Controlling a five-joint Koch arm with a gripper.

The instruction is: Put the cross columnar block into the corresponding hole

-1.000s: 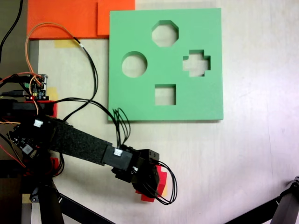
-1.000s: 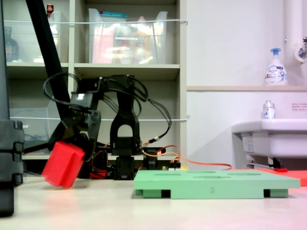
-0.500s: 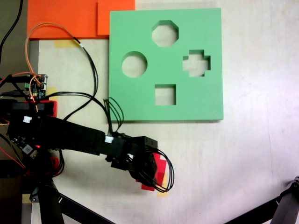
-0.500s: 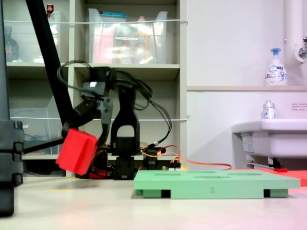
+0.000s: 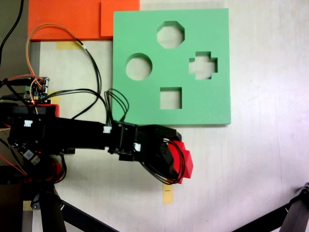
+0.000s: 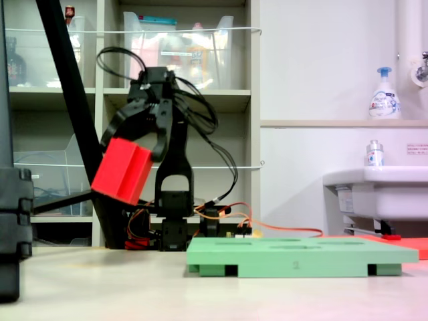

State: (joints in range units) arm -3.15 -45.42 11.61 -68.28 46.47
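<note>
your gripper (image 5: pixel 174 159) clamps the cross columnar block (image 6: pixel 122 170) aloft, clear of the green board (image 5: pixel 145 104) edge nearest the arm.

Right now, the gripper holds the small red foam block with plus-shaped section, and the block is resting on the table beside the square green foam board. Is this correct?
Not quite. The gripper does hold the small red foam block, beside the square green foam board, but the block is not resting on the table. The second exterior view shows it lifted well clear of the table, tilted.
</note>
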